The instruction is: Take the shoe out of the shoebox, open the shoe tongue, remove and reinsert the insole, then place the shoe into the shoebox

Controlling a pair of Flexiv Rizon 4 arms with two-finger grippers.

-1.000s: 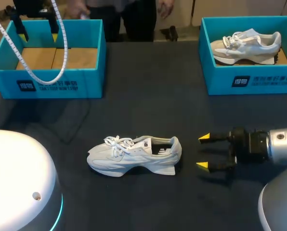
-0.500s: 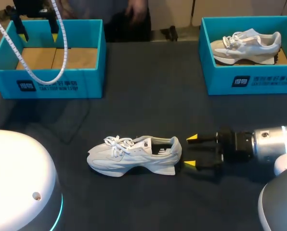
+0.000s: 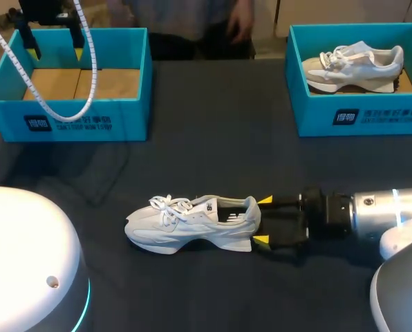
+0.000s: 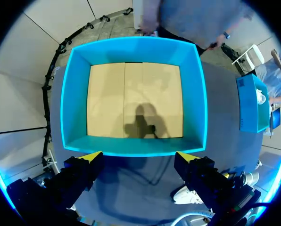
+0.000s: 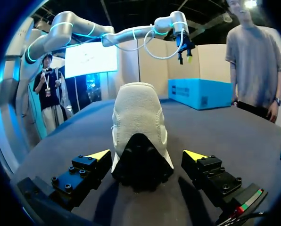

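– Two hands over the dark bench point(image 3: 206, 152): where is the white shoe point(image 3: 192, 223)?
– Out of any box, upright on its sole near the bench's middle. Its toe points to the robot's left and its heel to the right, with the laces bunched on top.
– And the right hand point(image 3: 263, 220)?
– Low at the heel, lying level with the bench, fingers spread. The right wrist view shows the heel between the two yellow tips with a gap on each side, so it grips nothing.
– The left hand point(image 4: 139, 156)?
– It hangs above the left shoebox point(image 3: 68, 117), fingers wide apart, holding nothing. That box shows only its bare brown floor, with the hand's shadow on it.
– What of the other box?
– The right shoebox point(image 3: 358, 117) stands at the far right corner, well apart from the white shoe. A second pale shoe point(image 3: 354, 66) lies inside it, toe to the left.
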